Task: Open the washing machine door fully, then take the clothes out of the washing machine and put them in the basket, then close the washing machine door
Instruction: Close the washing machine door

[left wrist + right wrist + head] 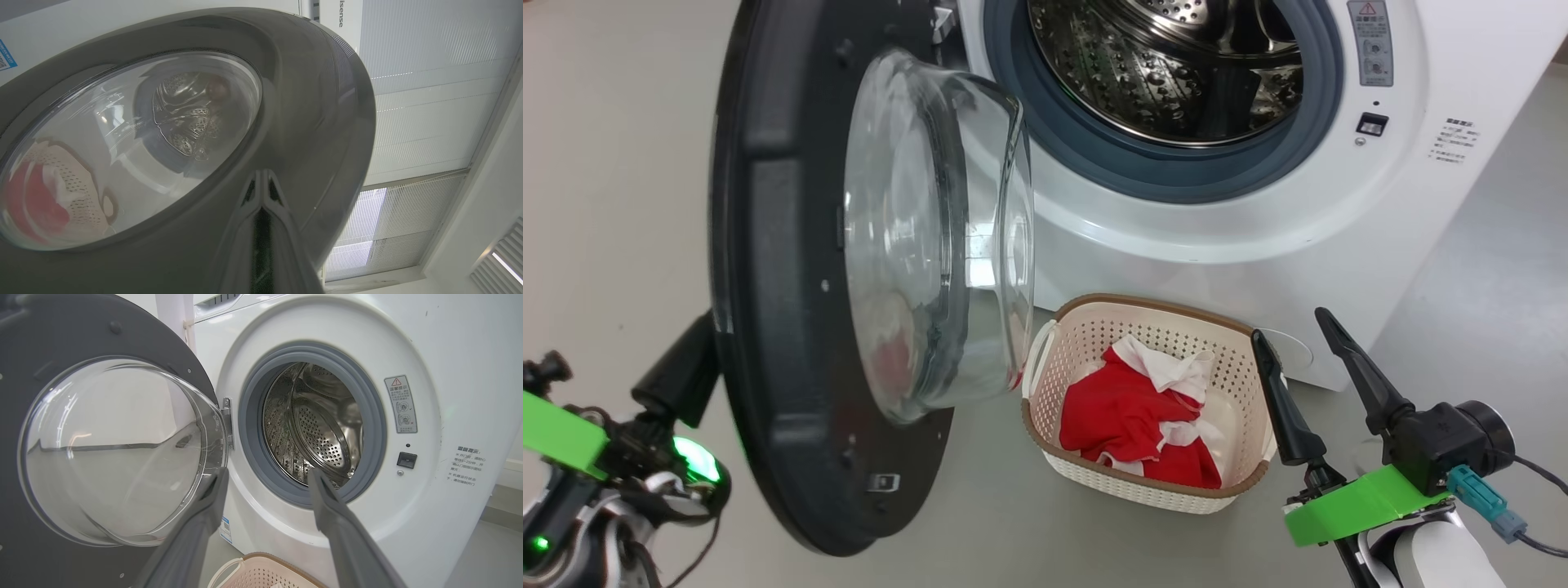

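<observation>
Door-closing step: the clothes (pixel 1131 412) lie in the basket (pixel 1152 305) before the washing machine (pixel 1462 65), whose drum (pixel 322 433) looks empty. The left tool (pixel 263 183), pressed together, is set against the outer rim of the open washing machine door (pixel 768 245); the right tool (pixel 1290 327) is spread and empty. The next move, by judgement, calls for pushing the door round until it latches.

Washing machine door (pixel 784 327) stands swung wide at 9 o'clock of the drum mouth (pixel 1168 73), which gapes clear. Its glass bowl (pixel 931 237) bulges in just beside the basket (pixel 1152 490) rim at 9 o'clock. The right gripper (pixel 1290 325), fingers (pixel 1278 400) spread, crowds the basket's 3 o'clock side; the floor (pixel 1462 327) beyond lies open.
</observation>
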Robot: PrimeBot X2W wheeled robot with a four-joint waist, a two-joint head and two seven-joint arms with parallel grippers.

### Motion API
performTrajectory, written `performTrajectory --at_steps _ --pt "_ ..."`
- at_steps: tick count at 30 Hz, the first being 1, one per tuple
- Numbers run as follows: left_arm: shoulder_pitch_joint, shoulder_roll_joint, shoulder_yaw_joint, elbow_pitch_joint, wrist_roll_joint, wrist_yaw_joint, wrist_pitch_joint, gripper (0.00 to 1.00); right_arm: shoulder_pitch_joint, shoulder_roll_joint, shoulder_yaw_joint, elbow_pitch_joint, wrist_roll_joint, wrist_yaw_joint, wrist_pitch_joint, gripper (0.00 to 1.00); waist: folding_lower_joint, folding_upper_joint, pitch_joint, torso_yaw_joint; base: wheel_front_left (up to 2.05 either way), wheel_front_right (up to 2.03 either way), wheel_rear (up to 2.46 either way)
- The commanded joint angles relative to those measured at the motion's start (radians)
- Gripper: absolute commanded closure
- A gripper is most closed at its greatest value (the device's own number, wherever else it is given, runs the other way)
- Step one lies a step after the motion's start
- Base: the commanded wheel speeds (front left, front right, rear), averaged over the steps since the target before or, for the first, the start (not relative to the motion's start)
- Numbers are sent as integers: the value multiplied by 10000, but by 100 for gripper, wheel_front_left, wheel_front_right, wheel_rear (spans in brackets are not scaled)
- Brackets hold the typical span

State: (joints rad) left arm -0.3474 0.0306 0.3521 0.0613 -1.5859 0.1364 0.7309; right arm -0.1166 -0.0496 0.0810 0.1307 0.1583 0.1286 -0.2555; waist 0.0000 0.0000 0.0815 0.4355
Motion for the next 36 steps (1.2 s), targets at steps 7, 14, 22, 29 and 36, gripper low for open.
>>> performTrajectory --at_steps 7,14,22,29,36 --pt "486 198 -764 -1243 -636 225 -387 100 -335 -6 238 -265 116 21 -63 0 0 0 49 -300 0 0 0" --pt "684 197 -1360 -1617 -968 288 -785 100 -388 -6 274 -259 194 21 -63 0 0 0 99 -642 0 0 0" --pt "667 197 -1833 -1696 -1175 229 -975 100 -445 -6 283 -252 221 21 -63 0 0 0 197 -1112 0 0 0" --pt "611 197 -2068 -1620 -1272 91 -1163 100 -493 -6 256 -270 208 21 -63 0 0 0 341 -1625 0 0 0" --pt "573 197 -2150 -1493 -1284 -32 -1242 100 -529 -6 181 -302 169 21 -63 0 0 0 413 -1750 0 0 0"
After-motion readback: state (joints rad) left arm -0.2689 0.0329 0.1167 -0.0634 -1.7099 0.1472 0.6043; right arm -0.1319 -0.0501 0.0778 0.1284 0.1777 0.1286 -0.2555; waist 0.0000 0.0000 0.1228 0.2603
